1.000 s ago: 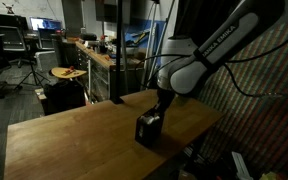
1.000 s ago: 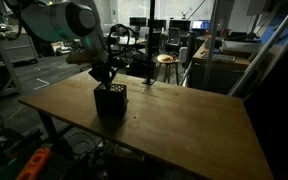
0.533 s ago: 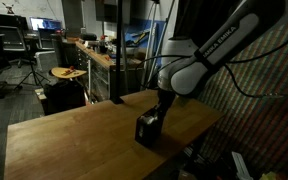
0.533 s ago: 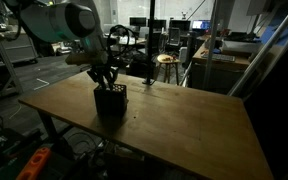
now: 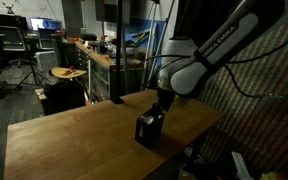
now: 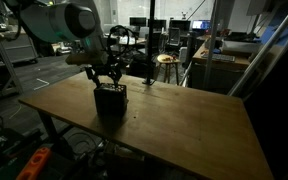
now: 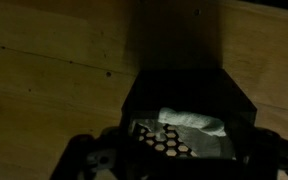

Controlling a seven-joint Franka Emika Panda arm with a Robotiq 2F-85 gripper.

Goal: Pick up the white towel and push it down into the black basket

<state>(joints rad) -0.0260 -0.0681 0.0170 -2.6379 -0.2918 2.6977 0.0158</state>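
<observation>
White towel lying bunched inside black basket, mostly hiding in shadow | pincer hanging just above it, jaws standing wide apart, holding nothing | fingertips showing blurred in wrist view

The gripper has opened. A second ago its jaws were pinched together over the basket; now they stand spread toward nine and three o'clock, just above its rim.

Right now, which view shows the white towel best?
Wrist view: it looks into the black basket, where the white towel lies bunched. Exterior view 1 shows only a pale bit of it in the basket's open top; in exterior view 2, no towel visible.
</observation>
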